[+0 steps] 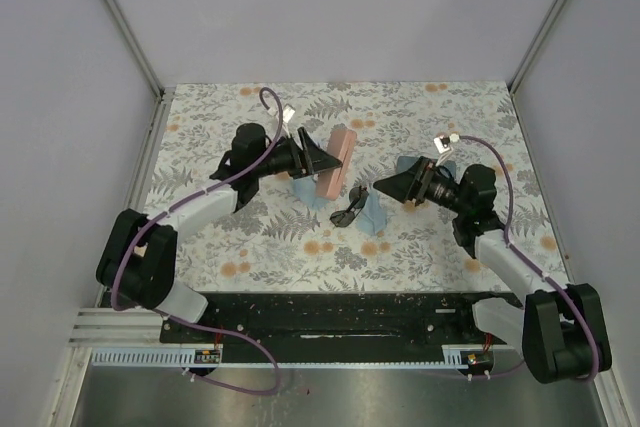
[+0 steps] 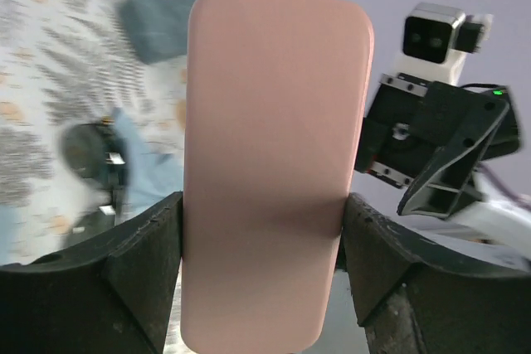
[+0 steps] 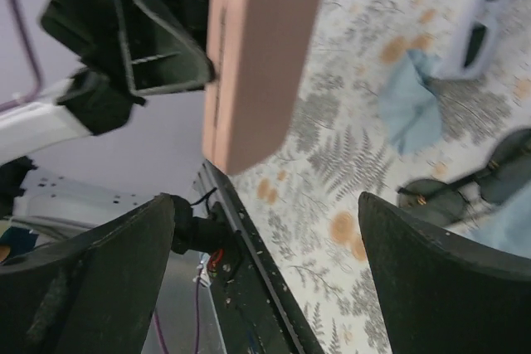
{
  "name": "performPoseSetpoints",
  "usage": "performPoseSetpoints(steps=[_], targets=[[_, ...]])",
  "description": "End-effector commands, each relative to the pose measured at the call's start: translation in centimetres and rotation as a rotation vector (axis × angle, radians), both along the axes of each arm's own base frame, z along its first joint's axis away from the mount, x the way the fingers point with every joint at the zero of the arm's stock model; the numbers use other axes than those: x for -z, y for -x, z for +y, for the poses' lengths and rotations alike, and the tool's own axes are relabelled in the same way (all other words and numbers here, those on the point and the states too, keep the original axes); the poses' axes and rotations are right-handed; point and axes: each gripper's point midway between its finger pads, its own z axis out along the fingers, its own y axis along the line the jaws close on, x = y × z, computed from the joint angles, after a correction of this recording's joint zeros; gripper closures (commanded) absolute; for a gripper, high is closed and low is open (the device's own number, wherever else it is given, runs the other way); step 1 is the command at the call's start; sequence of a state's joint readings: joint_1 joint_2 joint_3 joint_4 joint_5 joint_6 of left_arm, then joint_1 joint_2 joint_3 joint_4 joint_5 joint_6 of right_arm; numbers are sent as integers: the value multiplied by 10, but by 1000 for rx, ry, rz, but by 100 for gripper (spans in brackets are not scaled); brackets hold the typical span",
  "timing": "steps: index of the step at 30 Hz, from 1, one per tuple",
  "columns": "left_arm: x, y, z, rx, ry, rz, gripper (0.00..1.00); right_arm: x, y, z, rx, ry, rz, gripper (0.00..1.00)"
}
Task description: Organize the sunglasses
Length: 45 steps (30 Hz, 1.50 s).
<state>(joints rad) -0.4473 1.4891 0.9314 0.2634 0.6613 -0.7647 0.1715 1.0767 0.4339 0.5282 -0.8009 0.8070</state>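
My left gripper [image 1: 313, 158] is shut on a pink oblong case [image 1: 336, 160] and holds it above the table; in the left wrist view the case [image 2: 274, 147] fills the gap between both fingers [image 2: 141, 263]. My right gripper [image 1: 386, 185] is open and empty, facing the case from the right. The dark sunglasses [image 1: 349, 211] lie folded on a light blue cloth [image 1: 373, 210] between the grippers; they show blurred in the left wrist view [image 2: 90, 153] and in the right wrist view [image 3: 469, 186]. The white-framed sunglasses [image 3: 489, 7] lie on the table beyond a second cloth [image 3: 409, 107].
A grey-blue case [image 2: 153, 26] lies on the floral tablecloth [image 1: 420, 117] near my right arm. A second light blue cloth [image 1: 305, 190] lies under my left gripper. The black front rail [image 1: 330, 312] runs along the near edge, and grey walls enclose the table.
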Motion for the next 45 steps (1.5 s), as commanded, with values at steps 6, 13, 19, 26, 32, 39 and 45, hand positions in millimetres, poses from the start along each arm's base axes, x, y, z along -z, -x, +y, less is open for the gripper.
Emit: performPoseSetpoints(steps=[6,13,19,26,32,39,45], targets=[[-130,45,-11,215,616,-28,67,-108,7,42,-230,-224,-216,1],[-136,57,-10,251,688,-15,67,-121,8,56,-264,-222,-211,0],[-138,65,-18,268,692,-22,66,-123,18,71,-310,-203,-209,1],[-135,67,-24,271,687,-16,66,-121,23,82,-335,-202,-198,1],[-128,65,-25,248,653,-17,66,-120,26,86,-343,-201,-177,33],[-101,52,-26,133,437,-53,67,-96,5,79,-201,-86,-87,47],[-76,30,-21,-104,109,-154,67,-61,-23,62,-4,69,5,55]])
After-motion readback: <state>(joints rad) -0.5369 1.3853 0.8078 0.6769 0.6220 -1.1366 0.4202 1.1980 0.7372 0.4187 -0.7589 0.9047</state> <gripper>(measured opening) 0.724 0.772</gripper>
